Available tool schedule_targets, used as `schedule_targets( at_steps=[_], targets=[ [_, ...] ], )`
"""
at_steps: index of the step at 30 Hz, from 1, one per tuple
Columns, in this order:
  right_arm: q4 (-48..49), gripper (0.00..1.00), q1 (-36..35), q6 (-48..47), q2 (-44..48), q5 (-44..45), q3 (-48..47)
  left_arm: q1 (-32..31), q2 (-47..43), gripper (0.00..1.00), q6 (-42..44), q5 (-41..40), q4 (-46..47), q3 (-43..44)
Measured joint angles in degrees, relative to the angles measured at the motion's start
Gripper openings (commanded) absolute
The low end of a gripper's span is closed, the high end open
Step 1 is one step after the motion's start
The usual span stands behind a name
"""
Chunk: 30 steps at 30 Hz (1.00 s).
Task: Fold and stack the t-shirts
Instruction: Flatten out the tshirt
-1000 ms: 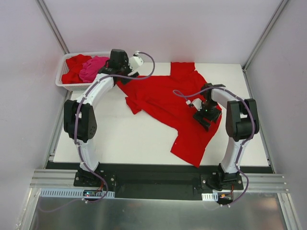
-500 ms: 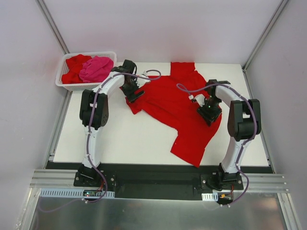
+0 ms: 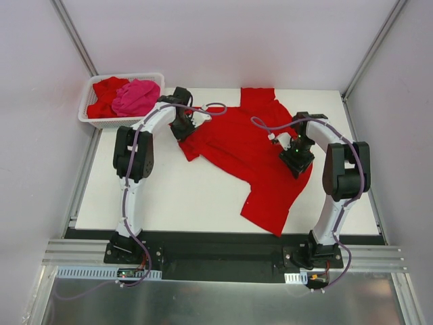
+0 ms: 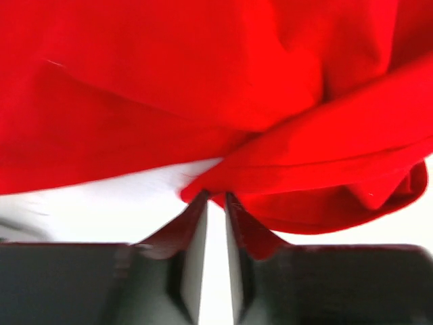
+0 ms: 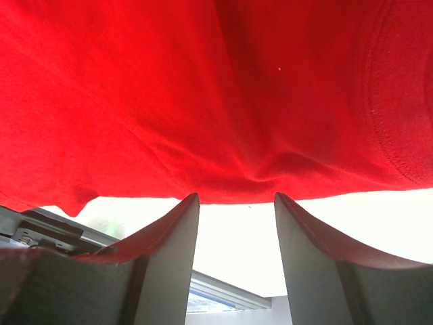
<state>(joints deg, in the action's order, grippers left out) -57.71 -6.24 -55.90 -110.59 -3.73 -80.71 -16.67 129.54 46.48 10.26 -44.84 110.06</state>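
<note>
A red shirt (image 3: 237,145) lies spread and rumpled on the white worktop (image 3: 169,196), one end close to the front edge; the right fingers (image 5: 177,223) stand apart, tips against the cloth on its right side; farther on, the left fingers (image 4: 195,223) are nearly together, by a fold at its left edge; at the far left a basket (image 3: 101,123) holds a pink shirt (image 3: 135,97) beside a second red shirt (image 3: 105,91).
</note>
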Motion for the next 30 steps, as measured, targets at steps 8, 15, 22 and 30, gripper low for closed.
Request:
schedule_targets(
  at_steps=[8, 15, 22, 30],
  targets=[
    [-0.02, 0.54, 0.02, 1.22, 0.0, -0.28, 0.0, 0.0, -2.56, 0.53, 0.76, 0.0, -0.92, -7.91],
    [-0.07, 0.54, 0.04, 1.92, 0.0, -1.07, 0.0, 0.0, -4.09, 0.56, 0.87, -0.09, -0.94, -8.24],
    [-0.02, 0.55, 0.04, 2.71, 0.07, -1.57, 1.79, 0.0, -4.09, 0.56, 1.05, -0.33, -0.92, -5.73],
    [0.0, 0.55, 0.04, 3.02, 0.5, -1.7, 2.51, 0.0, -4.09, 0.6, 1.84, -0.5, -0.92, -4.33]
  ],
)
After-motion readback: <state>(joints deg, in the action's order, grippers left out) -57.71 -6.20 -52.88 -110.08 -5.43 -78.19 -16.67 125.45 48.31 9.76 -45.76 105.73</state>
